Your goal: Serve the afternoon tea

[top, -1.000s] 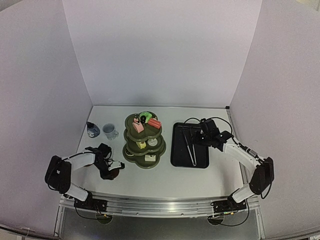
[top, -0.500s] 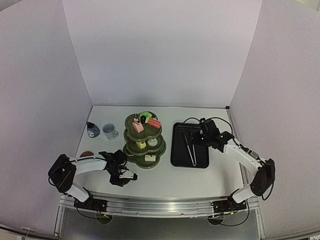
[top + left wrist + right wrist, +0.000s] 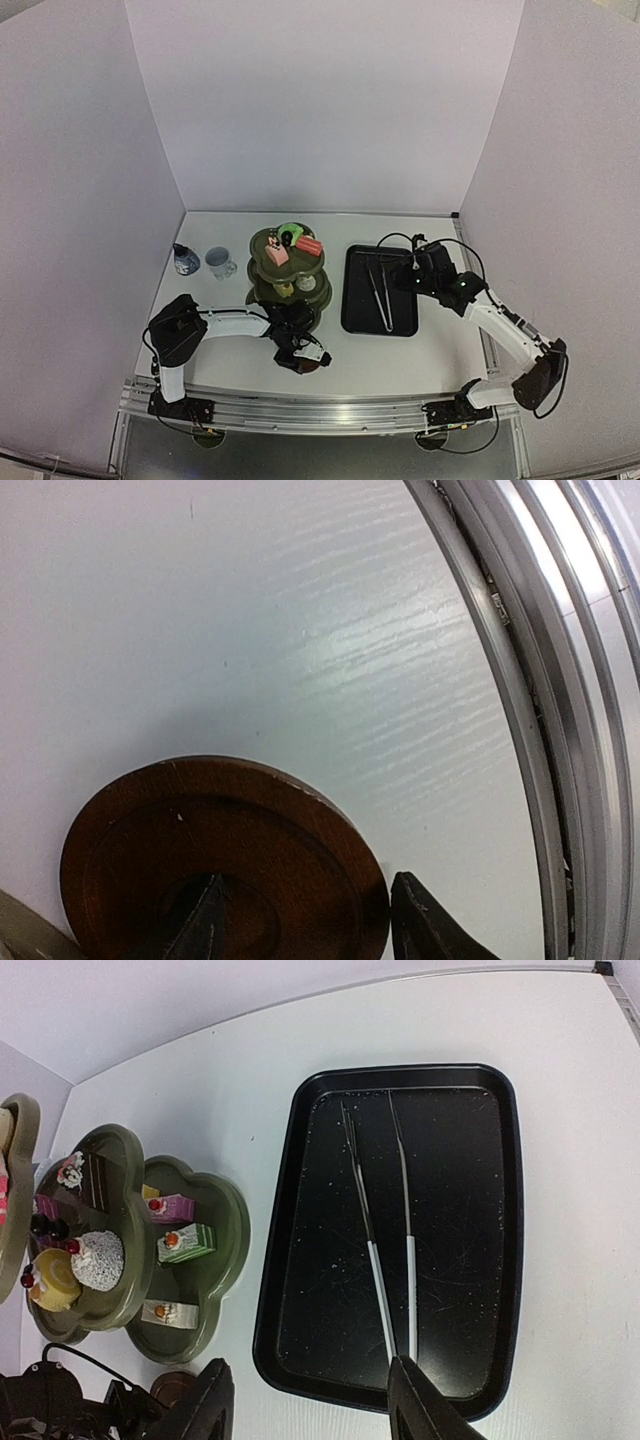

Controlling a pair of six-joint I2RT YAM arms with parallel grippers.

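Just at six o'clock of the stand (image 3: 288,285), our left claw (image 3: 308,880) has brought a coaster (image 3: 180,820) over from nine o'clock. Its jaws straddle the rim, half-spread; we cannot tell if they grip. Our right claw (image 3: 310,1365) hangs open and empty above the tongs (image 3: 370,1255). Place-setting begins.

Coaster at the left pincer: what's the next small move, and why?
Probably spread the left pincer and lift straight up: the coaster seems to lie flat on the table, in front of the cake stand, its rim between the jaws.

One stand (image 3: 235,1222), tray (image 3: 460,1210), tongs (image 3: 379,1290), cup, blue pot; two coasters.
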